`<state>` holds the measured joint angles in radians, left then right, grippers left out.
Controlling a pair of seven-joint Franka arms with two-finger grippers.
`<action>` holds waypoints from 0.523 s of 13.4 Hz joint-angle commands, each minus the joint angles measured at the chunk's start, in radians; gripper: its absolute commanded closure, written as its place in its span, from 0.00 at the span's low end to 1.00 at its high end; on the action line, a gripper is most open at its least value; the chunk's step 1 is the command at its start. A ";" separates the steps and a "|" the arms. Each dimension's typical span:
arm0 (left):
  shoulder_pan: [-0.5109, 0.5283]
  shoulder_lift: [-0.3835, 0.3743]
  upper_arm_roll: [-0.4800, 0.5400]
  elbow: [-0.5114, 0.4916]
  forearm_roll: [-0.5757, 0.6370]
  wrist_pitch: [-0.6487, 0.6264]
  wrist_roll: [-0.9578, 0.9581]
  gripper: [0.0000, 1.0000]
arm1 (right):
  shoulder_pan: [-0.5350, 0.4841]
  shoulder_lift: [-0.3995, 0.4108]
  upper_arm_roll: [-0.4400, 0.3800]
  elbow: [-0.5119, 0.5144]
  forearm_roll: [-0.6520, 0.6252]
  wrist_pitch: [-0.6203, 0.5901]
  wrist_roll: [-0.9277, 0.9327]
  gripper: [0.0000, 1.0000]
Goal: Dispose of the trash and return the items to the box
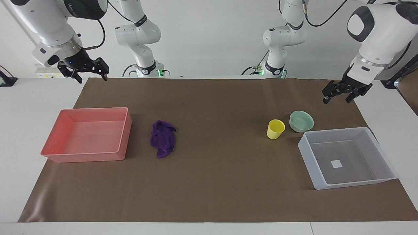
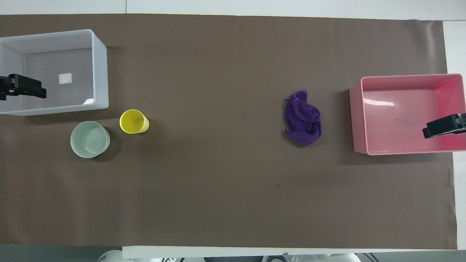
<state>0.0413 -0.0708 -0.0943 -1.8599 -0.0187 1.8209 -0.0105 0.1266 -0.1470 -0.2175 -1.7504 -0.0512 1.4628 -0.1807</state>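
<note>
The purple rag [image 1: 162, 138] lies crumpled on the brown mat beside the pink tray; it also shows in the overhead view [image 2: 304, 118]. The yellow cup [image 1: 275, 129] [image 2: 134, 121] stands upright next to the mint-green bowl [image 1: 301, 121] [image 2: 90, 139]. Both sit just nearer to the robots than the translucent box [image 1: 307, 156] [image 2: 100, 72], which holds nothing. My left gripper [image 1: 337, 99] [image 2: 22, 87] is open and empty, raised over the mat's edge at the left arm's end, apart from the bowl. My right gripper [image 1: 92, 78] [image 2: 442, 127] is open and empty, raised over the mat's corner at the right arm's end.
A pink-red tray [image 1: 125, 130] [image 2: 358, 120] with nothing in it stands at the right arm's end of the table. The brown mat [image 1: 212, 182] covers most of the white table.
</note>
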 commanded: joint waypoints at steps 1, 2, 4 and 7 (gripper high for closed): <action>0.018 -0.081 0.002 -0.237 0.017 0.113 -0.019 0.00 | -0.008 -0.032 0.003 -0.012 0.014 0.017 -0.003 0.00; 0.023 -0.080 0.002 -0.280 0.017 0.164 -0.022 0.00 | 0.002 -0.036 0.003 -0.035 0.014 0.062 0.003 0.00; 0.019 -0.080 0.001 -0.355 0.017 0.222 -0.031 0.00 | 0.022 -0.034 0.010 -0.095 0.016 0.172 0.006 0.00; 0.023 -0.089 0.002 -0.468 0.017 0.302 -0.029 0.00 | 0.100 0.073 0.009 -0.100 0.062 0.293 0.062 0.00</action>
<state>0.0589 -0.1127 -0.0900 -2.2317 -0.0185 2.0388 -0.0209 0.1883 -0.1319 -0.2111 -1.8394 -0.0161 1.6832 -0.1678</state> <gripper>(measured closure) 0.000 0.000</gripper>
